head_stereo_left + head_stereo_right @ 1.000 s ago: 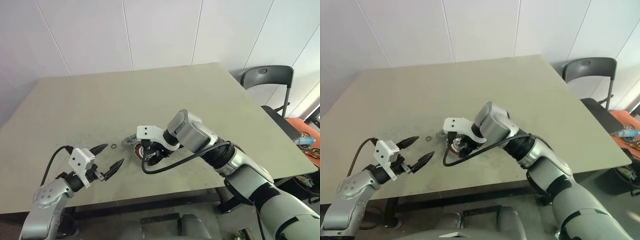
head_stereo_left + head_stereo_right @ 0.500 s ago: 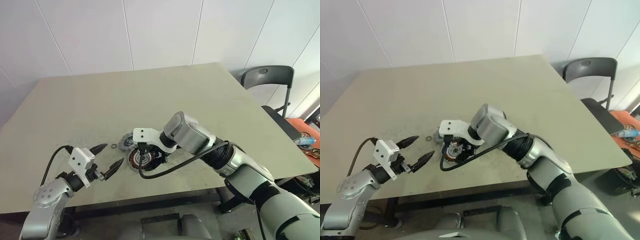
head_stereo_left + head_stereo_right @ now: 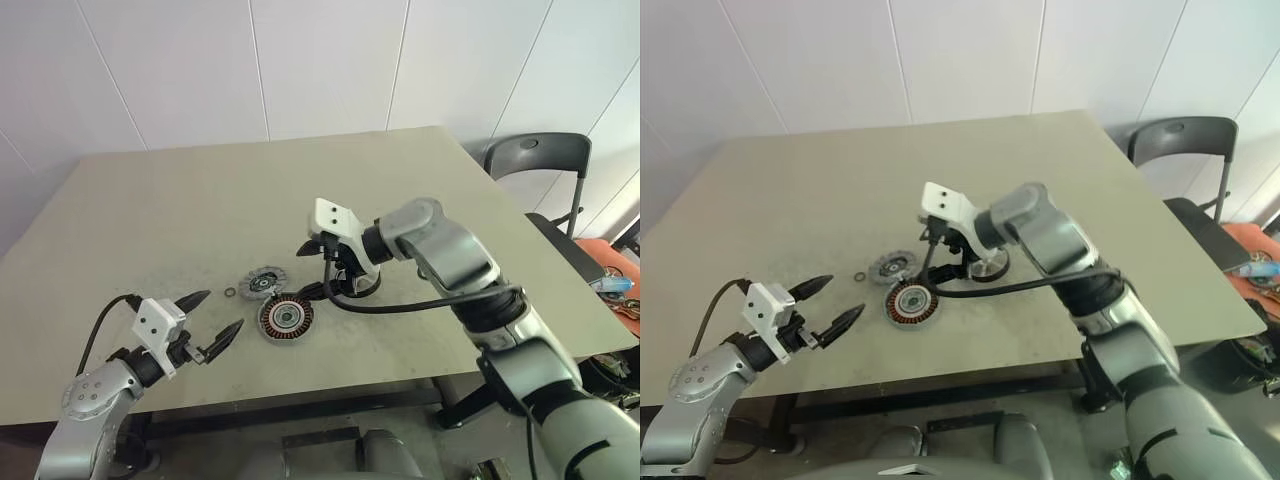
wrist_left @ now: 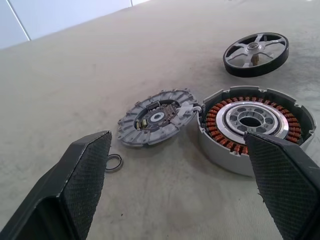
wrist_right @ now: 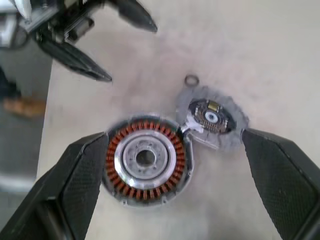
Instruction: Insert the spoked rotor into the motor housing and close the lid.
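Observation:
The motor housing [image 3: 286, 319], a round metal shell with copper windings, lies flat near the table's front. The grey notched lid [image 3: 264, 282] lies against its far left side. The black spoked rotor [image 4: 256, 53] rests flat to the housing's right, partly behind my right arm in the head views. My right gripper [image 3: 312, 270] hovers open and empty above the table, just right of the lid and housing. In the right wrist view the housing [image 5: 146, 159] and lid [image 5: 212, 120] lie between its fingers. My left gripper [image 3: 212, 330] stands open and empty left of the housing.
A tiny washer ring [image 3: 229, 292] lies left of the lid. The table's front edge [image 3: 300, 385] runs close below the housing. A dark folding chair [image 3: 535, 160] stands past the table's right corner. The wide back of the table is bare.
My right gripper opened and let go of the motor housing, then rose and swung right. The housing now lies flat beside the lid. The left arm stayed still.

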You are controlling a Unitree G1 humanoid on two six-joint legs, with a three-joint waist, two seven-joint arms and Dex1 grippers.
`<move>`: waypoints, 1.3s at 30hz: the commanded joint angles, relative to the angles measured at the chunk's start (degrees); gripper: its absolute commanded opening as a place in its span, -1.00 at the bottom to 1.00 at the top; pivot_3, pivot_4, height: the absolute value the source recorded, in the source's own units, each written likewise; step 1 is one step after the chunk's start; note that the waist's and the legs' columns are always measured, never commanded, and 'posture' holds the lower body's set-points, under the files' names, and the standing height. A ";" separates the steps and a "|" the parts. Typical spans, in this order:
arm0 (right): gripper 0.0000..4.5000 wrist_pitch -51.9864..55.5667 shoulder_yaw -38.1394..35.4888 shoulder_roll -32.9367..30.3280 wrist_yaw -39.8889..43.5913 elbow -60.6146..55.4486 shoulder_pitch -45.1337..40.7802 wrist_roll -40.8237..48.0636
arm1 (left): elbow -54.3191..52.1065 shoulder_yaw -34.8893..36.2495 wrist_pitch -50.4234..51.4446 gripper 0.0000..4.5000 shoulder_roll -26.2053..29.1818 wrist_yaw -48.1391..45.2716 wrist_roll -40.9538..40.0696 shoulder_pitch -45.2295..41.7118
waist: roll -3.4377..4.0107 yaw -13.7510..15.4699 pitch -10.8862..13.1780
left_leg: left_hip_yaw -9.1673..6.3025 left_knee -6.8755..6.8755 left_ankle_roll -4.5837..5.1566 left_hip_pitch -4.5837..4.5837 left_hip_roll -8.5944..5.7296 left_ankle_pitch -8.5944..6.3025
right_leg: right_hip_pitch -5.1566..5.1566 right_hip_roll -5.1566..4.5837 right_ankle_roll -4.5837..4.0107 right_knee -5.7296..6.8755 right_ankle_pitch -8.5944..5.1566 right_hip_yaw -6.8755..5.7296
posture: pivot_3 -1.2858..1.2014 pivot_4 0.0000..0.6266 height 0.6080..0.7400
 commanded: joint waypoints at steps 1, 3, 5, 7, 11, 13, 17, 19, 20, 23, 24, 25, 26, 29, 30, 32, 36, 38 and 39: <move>0.99 -6.98 -5.27 -1.63 -2.42 -2.75 4.58 1.93 | 0.83 3.53 1.73 1.00 0.09 2.06 -2.26 -1.63 | 0.00 0.24 0.00 | 0.00 0.01 0.00 0.00 0.00 0.00 | 0.01 0.00 0.00 0.00 0.00 0.00 | 0.03 -1.00 1.00; 0.99 -12.84 -7.08 -2.40 -1.61 -4.56 8.63 3.51 | 2.14 4.79 4.27 1.00 -0.29 3.81 -3.58 -2.83 | -0.02 0.77 0.00 | 0.00 0.03 0.00 0.00 0.00 0.00 | 0.03 0.00 0.00 0.00 0.00 0.00 | 0.03 -1.00 1.00; 0.99 -18.03 -8.65 -3.37 -0.52 -5.23 11.77 4.67 | 3.68 4.71 7.04 1.00 0.40 5.64 -2.52 -4.32 | -0.01 0.82 0.00 | 0.00 0.03 0.01 0.01 0.00 0.00 | 0.03 0.00 0.00 0.01 0.00 0.00 | 0.03 -1.00 1.00; 0.99 -19.67 -10.11 -3.36 0.34 -4.60 13.06 6.81 | 4.68 4.34 7.35 1.00 0.76 6.28 -1.37 -5.48 | -0.02 0.82 0.01 | 0.01 0.06 0.01 0.03 0.00 0.00 | 0.08 0.00 0.00 0.00 -0.01 0.00 | 0.03 -1.00 1.00; 0.99 -18.11 -10.09 -6.68 4.64 -5.32 15.56 10.03 | 7.58 2.70 9.72 1.00 0.63 7.43 -0.70 -10.05 | -0.06 0.94 0.00 | 0.02 0.13 0.00 0.07 0.00 0.00 | 0.15 0.00 -0.01 -0.02 -0.01 0.00 | 0.03 -1.00 1.00; 0.99 -18.36 -10.23 -7.13 5.19 -5.22 15.98 11.02 | 10.20 2.48 10.53 1.00 -0.18 7.95 -0.88 -12.51 | -0.06 0.99 0.00 | 0.02 0.13 0.00 0.09 0.00 0.00 | 0.18 0.00 -0.02 -0.03 -0.01 0.00 | 0.03 -1.00 1.00; 0.99 -18.13 -9.93 -7.79 5.90 -5.54 16.55 12.44 | 15.51 2.01 10.63 1.00 -1.13 8.15 -0.52 -16.28 | -0.07 0.78 0.00 | 0.03 0.12 0.01 0.09 0.00 0.01 | 0.17 0.01 -0.01 -0.03 -0.01 0.00 | 0.03 -1.00 1.00; 0.99 -18.64 -9.78 -7.93 5.41 -5.37 16.66 12.32 | 18.18 1.59 10.04 1.00 -1.44 7.99 -0.02 -17.51 | -0.06 0.84 0.00 | 0.03 0.10 0.01 0.08 0.00 0.00 | 0.17 0.00 0.00 -0.04 0.00 0.00 | 0.03 -1.00 1.00; 0.99 -18.75 -9.74 -7.96 5.27 -5.28 16.68 12.35 | 19.40 1.38 9.32 1.00 -1.58 7.86 0.29 -17.92 | -0.06 0.89 0.00 | 0.03 0.09 0.00 0.08 0.00 0.01 | 0.17 0.00 0.00 -0.05 0.00 0.00 | 0.03 -1.00 1.00; 0.99 -19.00 -9.69 -7.98 5.22 -5.32 16.86 12.59 | 22.56 0.43 7.29 1.00 -2.24 7.19 1.09 -18.98 | -0.07 0.96 0.00 | 0.03 0.09 0.00 0.08 0.00 0.01 | 0.17 0.00 0.00 -0.06 0.00 0.00 | 0.03 -1.00 1.00; 0.99 -18.93 -9.61 -7.98 5.31 -5.29 16.81 12.69 | 23.37 0.18 6.90 1.00 -2.50 6.98 1.31 -19.39 | -0.07 1.04 0.00 | 0.03 0.09 0.01 0.07 -0.01 0.01 | 0.17 0.00 0.00 -0.08 0.00 0.00 | 0.03 -1.00 1.00; 0.99 -18.99 -9.58 -7.93 5.29 -5.25 16.77 12.71 | 23.97 -0.04 6.52 1.00 -2.72 6.76 1.52 -19.70 | -0.07 1.08 0.00 | 0.03 0.10 0.00 0.07 -0.01 0.01 | 0.18 0.00 0.00 -0.09 0.00 0.00 | 0.03 -1.00 1.00; 0.99 -19.00 -9.57 -7.92 5.24 -5.23 16.75 12.74 | 24.93 -0.44 5.79 1.00 -2.80 6.38 1.99 -20.00 | -0.07 1.15 0.00 | 0.03 0.10 0.00 0.07 -0.01 0.01 | 0.18 0.00 0.00 -0.10 0.00 0.00 | 0.03 -1.00 1.00; 0.99 -19.18 -9.61 -7.84 5.02 -5.13 16.66 12.78 | 27.39 -2.30 3.51 1.00 -2.68 4.90 3.84 -20.71 | -0.07 1.38 -0.01 | 0.03 0.10 0.00 0.08 -0.01 0.01 | 0.18 0.00 0.00 -0.09 0.00 0.00 | 0.03 -1.00 1.00; 0.99 -19.29 -9.62 -7.80 4.96 -5.03 16.61 12.75 | 28.34 -2.49 2.87 1.00 -2.80 4.70 4.14 -21.09 | -0.07 1.47 -0.01 | 0.03 0.10 0.00 0.08 -0.01 0.01 | 0.19 0.00 0.00 -0.09 0.00 0.00 | 0.03 -1.00 1.00; 0.99 -19.34 -9.72 -7.93 4.97 -5.20 16.75 12.87 | 31.30 -2.66 0.79 1.00 -3.05 3.99 4.78 -21.97 | -0.07 1.83 -0.01 | 0.03 0.10 0.00 0.08 -0.01 0.01 | 0.20 0.00 0.00 -0.11 0.00 0.00 | 0.03 -1.00 1.00; 0.99 -19.59 -9.78 -7.90 4.70 -5.10 16.78 12.80 | 37.05 -3.30 -2.76 1.00 -2.99 2.91 6.36 -24.17 | -0.07 2.47 -0.01 | 0.04 0.09 0.00 0.08 -0.01 0.01 | 0.19 0.01 0.00 -0.12 0.00 0.00 | 0.03 -1.00 1.00; 0.99 -19.65 -9.77 -7.87 4.64 -5.05 16.74 12.86 | 39.75 -3.61 -4.56 1.00 -2.88 2.45 7.16 -25.37 | -0.07 2.70 -0.01 | 0.04 0.10 0.00 0.08 -0.01 0.01 | 0.21 0.00 0.00 -0.12 0.00 0.00 | 0.03 -1.00 1.00; 0.99 -19.70 -9.76 -7.88 4.60 -5.06 16.75 12.88 | 40.90 -3.66 -5.31 1.00 -2.94 2.28 7.39 -25.99 | -0.07 2.73 -0.01 | 0.04 0.11 0.00 0.09 -0.01 0.01 | 0.22 0.00 0.00 -0.12 0.00 0.00 | 0.03 -1.00 1.00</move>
